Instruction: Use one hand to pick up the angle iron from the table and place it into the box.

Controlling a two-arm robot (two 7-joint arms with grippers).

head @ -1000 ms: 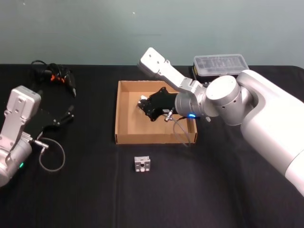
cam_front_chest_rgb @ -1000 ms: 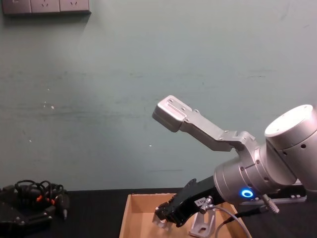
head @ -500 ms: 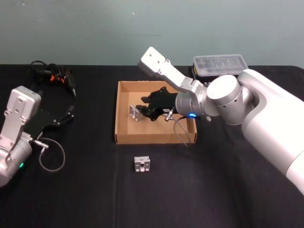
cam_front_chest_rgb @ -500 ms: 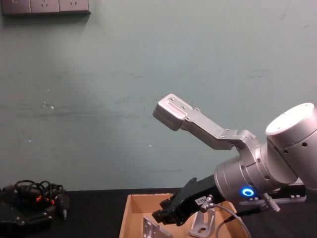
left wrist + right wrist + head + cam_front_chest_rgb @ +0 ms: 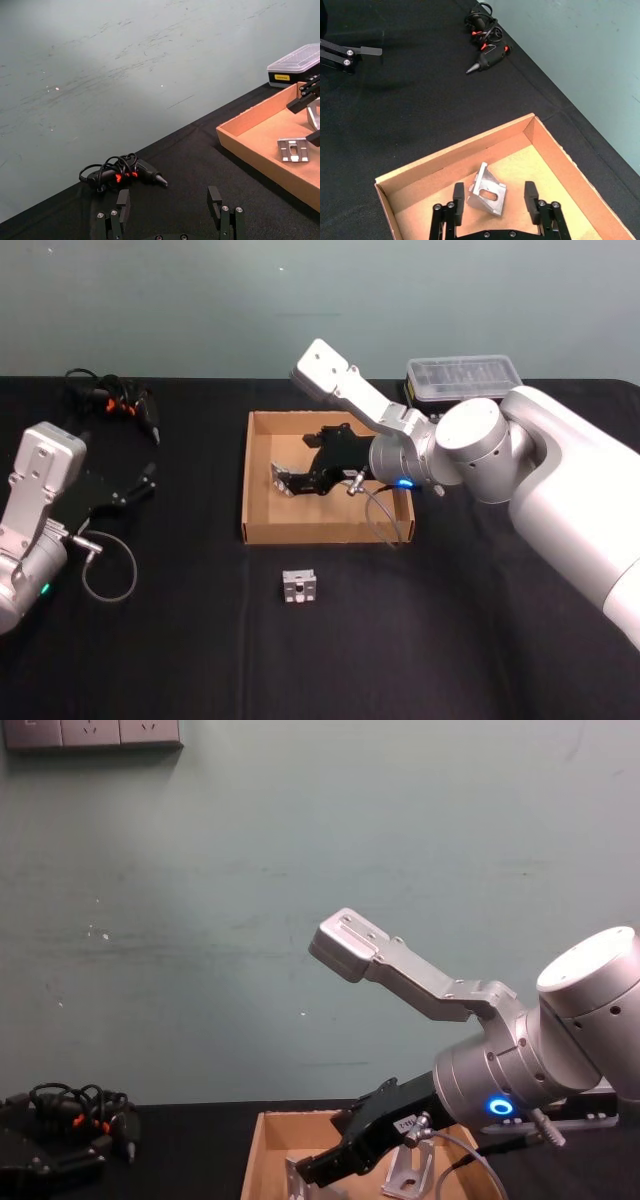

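Note:
A small silver angle iron (image 5: 487,192) rests on the floor of the tan cardboard box (image 5: 260,532), near its left wall (image 5: 279,476). My right gripper (image 5: 494,196) hovers over it inside the box, open, one black finger on each side with a gap to the metal. In the head view that gripper (image 5: 296,480) reaches in from the right on the silver arm with the blue-lit ring. From the chest, its tip (image 5: 318,1172) sits just beside the angle iron (image 5: 297,1176). My left gripper (image 5: 169,202) is parked at the table's left, open.
A second small silver metal piece (image 5: 300,586) lies on the black table (image 5: 200,640) in front of the box. A black case with a clear lid (image 5: 464,373) stands behind the box on the right. A corded glue gun (image 5: 122,405) lies at the back left.
The right gripper opened and let the angle iron go; it dropped onto the box floor near the left wall. The gripper then opened wider over it. The left arm stayed still.

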